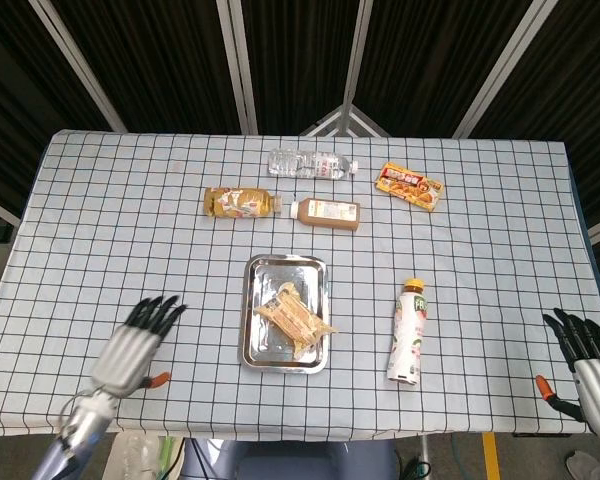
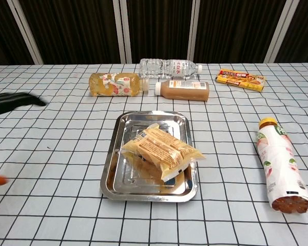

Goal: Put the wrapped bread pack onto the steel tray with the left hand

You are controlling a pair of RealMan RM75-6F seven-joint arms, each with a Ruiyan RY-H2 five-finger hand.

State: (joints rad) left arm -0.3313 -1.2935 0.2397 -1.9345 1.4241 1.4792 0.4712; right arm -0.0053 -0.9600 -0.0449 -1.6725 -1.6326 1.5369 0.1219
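Wrapped bread pack (image 2: 161, 151) flat (diagonal) in steel tray (image 2: 124, 184).

Head view: high, looks steeply down on the whole tabletop (image 1: 100, 220), far edge at top. Chest view: low and near, faces across the tabletop (image 2: 51, 205) toward the dark back wall. Both share the steel tray (image 1: 255, 345) (image 2: 113, 179) and the bottles behind it.

No label or print here is sharp enough to read
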